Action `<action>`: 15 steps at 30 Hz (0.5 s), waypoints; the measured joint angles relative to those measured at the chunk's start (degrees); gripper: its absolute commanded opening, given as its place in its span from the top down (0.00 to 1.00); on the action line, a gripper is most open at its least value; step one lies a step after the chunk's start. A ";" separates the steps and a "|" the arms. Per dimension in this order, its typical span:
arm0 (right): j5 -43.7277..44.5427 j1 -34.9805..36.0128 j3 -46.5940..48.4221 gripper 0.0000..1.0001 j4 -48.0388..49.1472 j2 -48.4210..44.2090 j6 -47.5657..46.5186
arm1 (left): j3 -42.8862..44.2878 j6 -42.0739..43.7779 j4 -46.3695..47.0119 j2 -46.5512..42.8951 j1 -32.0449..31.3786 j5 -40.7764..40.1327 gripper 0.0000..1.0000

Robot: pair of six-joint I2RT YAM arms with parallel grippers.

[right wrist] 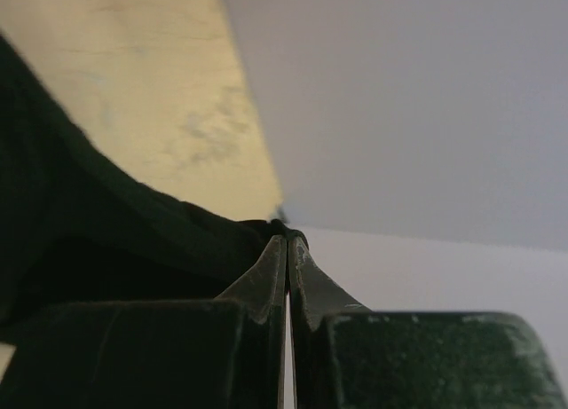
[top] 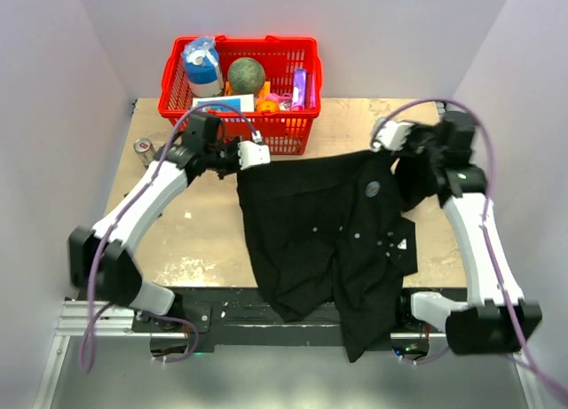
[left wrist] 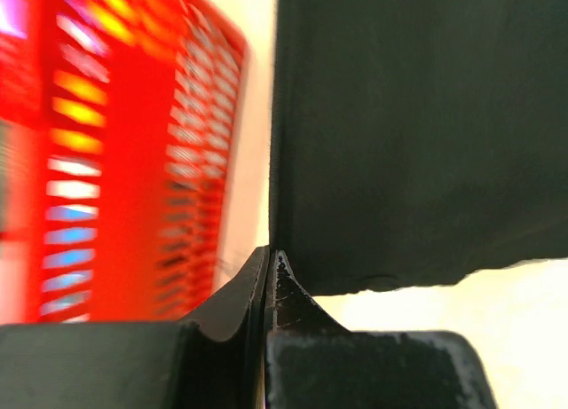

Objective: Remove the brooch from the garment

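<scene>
A red plastic basket with lattice walls stands at the far edge of the table, just behind the left gripper. Inside it are a blue-and-white carton, a dull green ball and some small colourful packets. A small metal can stands alone near the left wall.

The garment is soft, matte black cloth. It is spread across the middle of the wooden table, and its lower part hangs over the near edge, between the two arm bases. The brooch is a small round greyish disc that sits on the upper right part of the cloth, close to the right arm's wrist. Some tiny white buttons show lower down.

Only the top view shows the brooch; neither wrist camera sees it. The left wrist view shows the left fingers pressed together on the straight edge of the cloth, with the basket wall blurred just beside. The right wrist view shows the right gripper also fully closed, with a fold of black cloth pinched at its tips, above bare table and a grey wall.
</scene>
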 measured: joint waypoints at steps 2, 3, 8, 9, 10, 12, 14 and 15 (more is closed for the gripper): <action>0.13 2.01 -3.43 1.00 1.01 5.29 -1.55 | 1.38 0.09 0.35 6.38 1.42 -0.11 1.00; 0.37 2.73 -3.91 1.00 1.70 8.74 -1.81 | 3.15 -0.07 0.24 10.27 1.95 -0.35 1.00; 5.07 3.63 5.84 1.00 4.50 31.67 2.84 | 12.94 -3.06 1.88 24.37 2.56 -3.06 0.62; 6.56 3.63 10.12 1.00 5.29 36.76 4.46 | 13.49 -3.39 2.67 25.03 2.56 -3.87 0.57; 8.00 3.61 13.92 0.68 6.34 41.18 6.23 | 13.64 -4.46 4.02 25.16 2.49 -5.31 0.52; 11.21 3.61 18.71 0.40 8.90 46.99 11.13 | 13.51 -6.95 7.67 24.57 2.36 -8.66 0.41; 13.81 3.61 20.48 0.22 11.23 49.11 15.04 | 12.98 -8.96 11.08 23.19 2.21 -11.30 0.37; 14.56 3.61 20.79 0.17 11.65 49.09 17.00 | 11.74 -10.51 13.03 21.49 2.12 -12.33 0.37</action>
